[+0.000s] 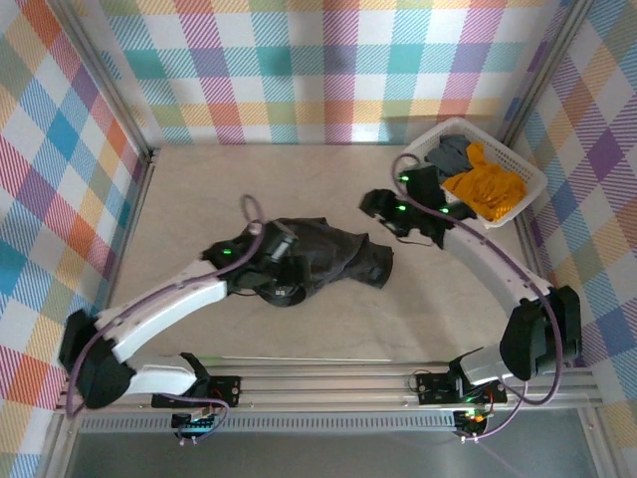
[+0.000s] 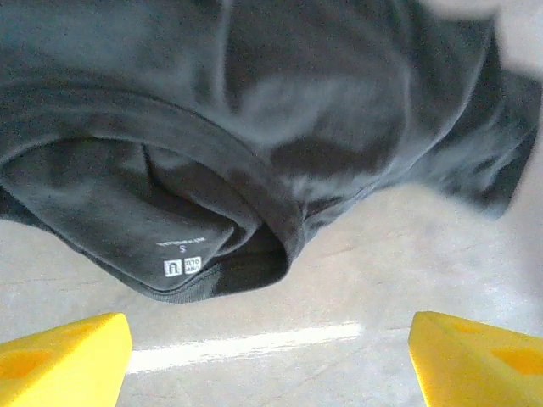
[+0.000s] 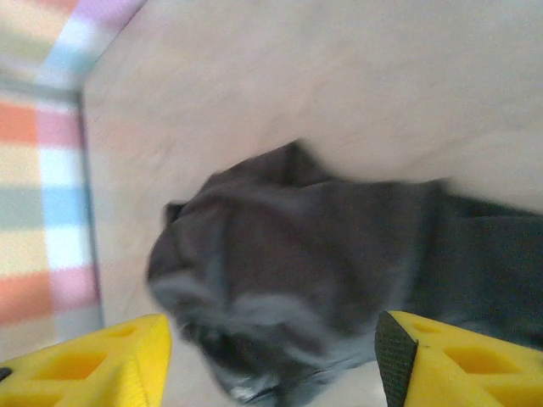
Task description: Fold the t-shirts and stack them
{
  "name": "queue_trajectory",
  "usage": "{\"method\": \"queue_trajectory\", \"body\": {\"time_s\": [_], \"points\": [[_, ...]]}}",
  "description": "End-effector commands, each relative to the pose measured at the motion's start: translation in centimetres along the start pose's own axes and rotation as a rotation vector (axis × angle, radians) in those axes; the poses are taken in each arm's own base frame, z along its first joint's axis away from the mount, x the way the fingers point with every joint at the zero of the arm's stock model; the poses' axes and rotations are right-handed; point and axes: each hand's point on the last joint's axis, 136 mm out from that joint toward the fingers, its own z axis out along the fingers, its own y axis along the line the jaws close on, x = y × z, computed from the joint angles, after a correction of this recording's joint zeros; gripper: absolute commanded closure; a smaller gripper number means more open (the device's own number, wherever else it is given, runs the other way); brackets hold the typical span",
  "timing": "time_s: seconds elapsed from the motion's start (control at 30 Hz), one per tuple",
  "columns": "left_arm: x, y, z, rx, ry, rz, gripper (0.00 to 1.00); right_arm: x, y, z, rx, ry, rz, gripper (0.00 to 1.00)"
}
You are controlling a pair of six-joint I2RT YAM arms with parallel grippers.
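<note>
The left end effector (image 2: 267,360) hangs low over the near left end of the charcoal-black t-shirt (image 1: 333,254). Its yellow fingertips (image 2: 64,365) stand wide apart with only bare table (image 1: 199,189) between them. The ribbed collar and its white size label lie just ahead of it, within easy reach.

The shirt is a loose, rumpled heap in the middle of the table, not yet spread or folded. Its long axis runs left to right across the table. The cloth is soft, matt knit, creased into rounded folds, with a doubled collar band.

The right end effector (image 3: 271,356) hovers near the shirt's right end, on the far side of it, looking down on the bunched cloth. Its fingers are also apart and clamp nothing. By my reading the left arm is nearer a usable edge, the collar, so flattening likely starts there.

At the far right, well apart, a white plastic lattice basket (image 1: 518,164) holds the orange t-shirt (image 1: 486,189) and the grey one (image 1: 453,151), both crumpled.
</note>
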Motion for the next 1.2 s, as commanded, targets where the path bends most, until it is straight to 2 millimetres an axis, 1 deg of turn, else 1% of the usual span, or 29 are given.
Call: {"method": "queue_trajectory", "body": {"time_s": [0.0, 0.1, 0.17, 0.2, 0.27, 0.33, 0.4, 0.5, 0.53, 0.63, 0.67, 0.7, 0.73, 0.77, 0.83, 0.93, 1.0, 1.07, 1.1, 1.17], "points": [[-0.1, -2.1, 2.1, -0.138, -0.057, 0.195, 0.14, 2.4, -5.7, 0.1, 0.107, 0.102, 0.037, 0.35], [0.3, -3.8, 4.9, -0.285, -0.078, 0.366, 0.11, 2.6, -8.4, -1.1, 0.134, 0.099, 0.08, 0.35], [0.2, -3.8, 6.5, -0.393, -0.089, 0.447, 0.08, 2.7, -9.5, -1.7, 0.138, 0.094, 0.103, 0.35], [0.0, -3.4, 7.3, -0.454, -0.091, 0.478, 0.07, 2.9, -9.8, -1.8, 0.136, 0.095, 0.112, 0.35], [0.0, -3.1, 8.5, -0.507, -0.089, 0.52, 0.05, 3.4, -10.1, -2.0, 0.127, 0.104, 0.117, 0.34], [0.8, -3.5, 9.9, -0.473, -0.061, 0.552, 0.09, 4.0, -10.3, -1.9, 0.118, 0.122, 0.128, 0.34], [1.4, -3.4, 10.9, -0.478, -0.042, 0.577, 0.16, 4.6, -10.5, -1.7, 0.109, 0.138, 0.144, 0.34], [1.2, -2.0, 11.3, -0.557, -0.051, 0.611, 0.25, 5.3, -11.0, -1.3, 0.105, 0.15, 0.164, 0.34], [1.3, -1.7, 11.5, -0.565, -0.05, 0.62, 0.3, 5.5, -11.2, -1.1, 0.103, 0.156, 0.17, 0.34], [0.9, -0.5, 11.4, -0.589, -0.056, 0.633, 0.58, 5.9, -11.6, -0.4, 0.107, 0.177, 0.182, 0.35], [0.8, -0.1, 11.3, -0.594, -0.055, 0.633, 0.74, 5.9, -11.7, -0.1, 0.106, 0.184, 0.188, 0.35], [0.5, 0.4, 11.1, -0.604, -0.059, 0.627, 0.9, 5.9, -11.8, 0.2, 0.107, 0.191, 0.195, 0.35], [0.1, 0.8, 10.8, -0.612, -0.067, 0.62, 0.96, 5.9, -11.8, 0.5, 0.106, 0.195, 0.201, 0.35], [-0.4, 1.0, 10.1, -0.614, -0.083, 0.61, 1.0, 5.9, -11.8, 0.8, 0.1, 0.199, 0.209, 0.35], [-1.4, 0.9, 8.5, -0.592, -0.123, 0.579, 1.0, 5.8, -11.9, 1.5, 0.093, 0.208, 0.226, 0.35], [-3.3, 0.4, 4.8, -0.541, -0.203, 0.511, 1.0, 5.9, -12.0, 2.7, 0.093, 0.219, 0.24, 0.36], [-4.7, 0.5, 1.7, -0.499, -0.261, 0.448, 1.0, 6.1, -12.1, 3.3, 0.096, 0.227, 0.247, 0.37], [-6.0, 1.1, -1.4, -0.462, -0.314, 0.376, 1.0, 6.3, -12.0, 3.6, 0.102, 0.228, 0.246, 0.37], [-6.9, 1.8, -3.1, -0.444, -0.343, 0.33, 1.0, 6.5, -11.9, 3.7, 0.104, 0.229, 0.246, 0.37], [-8.0, 3.4, -6.0, -0.407, -0.389, 0.246, 1.0, 7.0, -12.0, 3.8, 0.111, 0.232, 0.249, 0.37]]}}
